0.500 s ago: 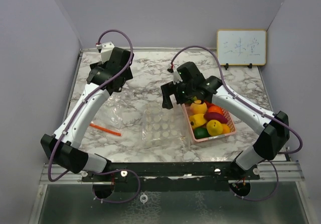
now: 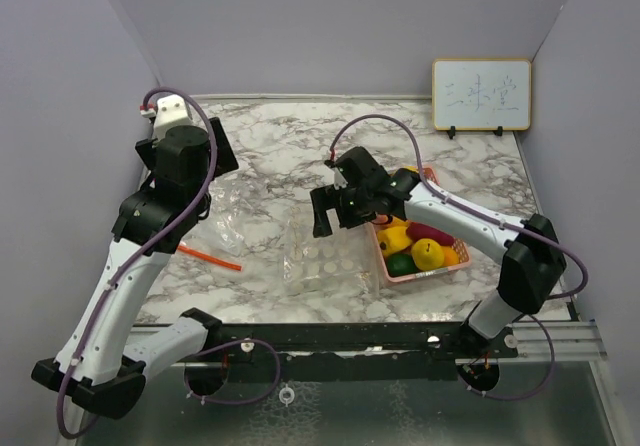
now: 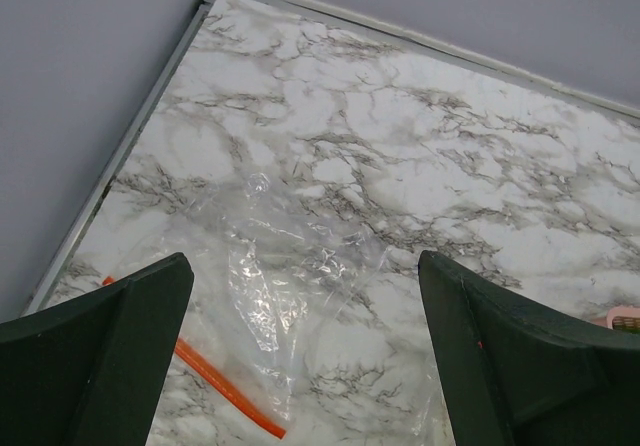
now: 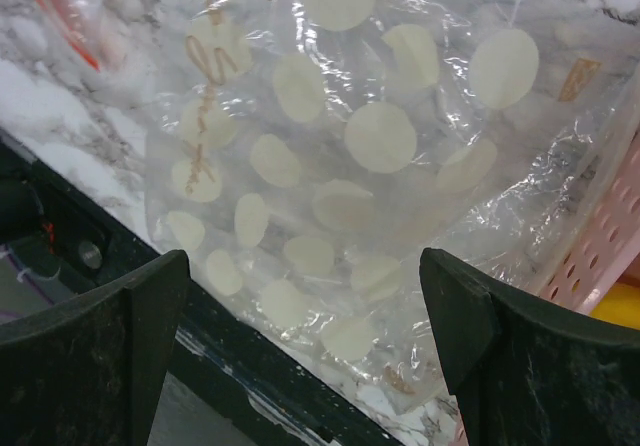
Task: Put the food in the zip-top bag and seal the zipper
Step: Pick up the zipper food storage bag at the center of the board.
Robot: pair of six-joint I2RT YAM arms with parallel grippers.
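Note:
Two clear bags lie flat on the marble table, an orange strip by the left one and the white-dotted one toward the basket. The food (image 2: 428, 254), glossy yellow, green, orange and dark red toy pieces, sits in a pink mesh basket (image 2: 383, 249) to the right of the bags. My left gripper (image 2: 215, 166) is open and empty, high above the left bag (image 3: 300, 296) and the orange strip. My right gripper (image 2: 330, 214) is open and empty above the dotted bag (image 4: 350, 166), with the basket wall (image 4: 600, 256) beside it.
A small whiteboard (image 2: 481, 94) stands at the back right against the wall. A black rail (image 2: 350, 336) runs along the table's near edge, close under the dotted bag (image 4: 250, 386). Grey walls close in the left, back and right sides.
My left arm has risen and swung left, away from the table's middle. My right gripper has shifted a little left and toward the near edge, over the dotted bag.

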